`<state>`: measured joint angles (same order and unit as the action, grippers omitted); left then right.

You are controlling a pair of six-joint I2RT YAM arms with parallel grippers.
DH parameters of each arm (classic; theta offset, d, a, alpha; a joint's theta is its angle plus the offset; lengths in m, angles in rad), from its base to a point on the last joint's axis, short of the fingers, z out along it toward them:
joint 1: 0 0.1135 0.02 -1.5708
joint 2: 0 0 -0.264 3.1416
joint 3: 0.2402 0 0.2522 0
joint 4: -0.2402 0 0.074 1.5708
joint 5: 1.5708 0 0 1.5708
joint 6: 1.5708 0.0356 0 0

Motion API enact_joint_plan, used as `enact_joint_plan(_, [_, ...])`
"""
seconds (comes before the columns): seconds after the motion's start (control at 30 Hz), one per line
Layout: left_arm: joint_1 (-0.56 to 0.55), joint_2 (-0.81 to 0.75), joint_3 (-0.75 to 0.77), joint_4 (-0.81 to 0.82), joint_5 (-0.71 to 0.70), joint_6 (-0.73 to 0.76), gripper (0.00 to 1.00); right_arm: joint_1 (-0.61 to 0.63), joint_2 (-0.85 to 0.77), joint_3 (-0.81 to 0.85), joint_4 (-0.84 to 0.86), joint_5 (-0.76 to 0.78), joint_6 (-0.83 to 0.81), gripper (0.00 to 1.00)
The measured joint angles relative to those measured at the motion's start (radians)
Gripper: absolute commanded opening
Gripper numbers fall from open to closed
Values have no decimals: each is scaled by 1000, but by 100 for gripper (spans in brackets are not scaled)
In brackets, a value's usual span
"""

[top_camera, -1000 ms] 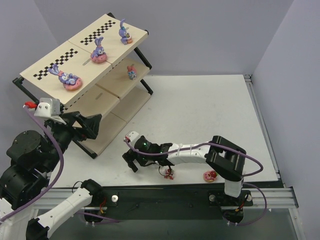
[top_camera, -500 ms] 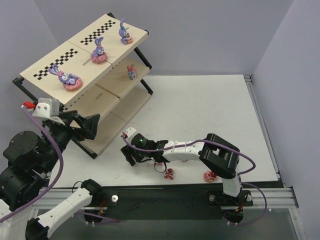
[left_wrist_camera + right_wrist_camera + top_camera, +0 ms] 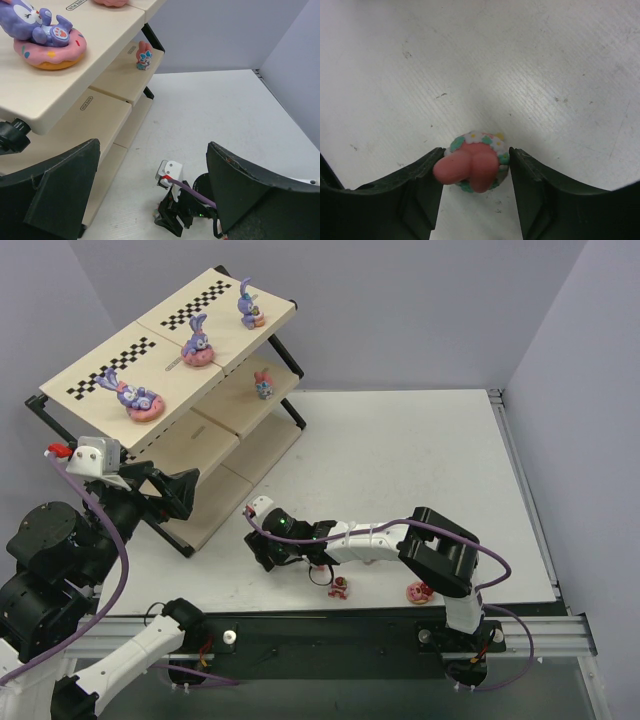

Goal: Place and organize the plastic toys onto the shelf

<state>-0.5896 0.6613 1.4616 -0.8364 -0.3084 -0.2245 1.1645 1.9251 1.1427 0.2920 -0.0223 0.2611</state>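
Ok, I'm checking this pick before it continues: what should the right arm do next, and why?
Probably a short straight lift. The right gripper has its fingers against both sides of the small pink plastic figurine on a flowered base, which sits on the white table. Lifting slightly would test the hold before carrying it to the beige wooden shelf.

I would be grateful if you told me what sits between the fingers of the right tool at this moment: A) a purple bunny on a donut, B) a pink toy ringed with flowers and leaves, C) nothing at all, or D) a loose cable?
B: in the right wrist view the pink toy, ringed with white flowers and green leaves, sits on the table between the fingers of the right tool, which touch both its sides.
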Motion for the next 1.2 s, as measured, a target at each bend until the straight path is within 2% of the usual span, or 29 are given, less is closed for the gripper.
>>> enact_joint_plan(0.03, [0,0,0,0,0,0,97,0,0,0,-3,0,0,40])
enact_joint_plan(0.07, [0,0,0,0,-1,0,97,0,0,0,-5,1,2,26])
enact_joint_plan(0.1, [0,0,0,0,-1,0,97,0,0,0,-5,3,3,20])
enact_joint_plan(0.13, [0,-1,0,0,-1,0,97,0,0,0,-3,5,3,9])
enact_joint_plan(0.23, [0,-4,0,-4,-1,0,97,0,-1,0,-6,11,9,0])
enact_joint_plan(0.4, [0,-6,0,-6,-2,-1,97,-1,-16,14,-68,45,5,0])
enact_joint_plan(0.53, [0,-7,0,-6,-3,-4,97,-18,-45,108,-185,62,-8,0])
enact_joint_plan(0.77, [0,-11,0,-6,-5,-14,97,-132,-77,508,-390,63,-55,0])
enact_joint_plan(0.93, [0,-11,16,-10,-5,-21,97,-205,-73,727,-486,56,-103,0])
enact_joint_plan(1.2, [0,-10,34,-23,-1,-26,97,-214,85,1001,-531,37,-167,0])
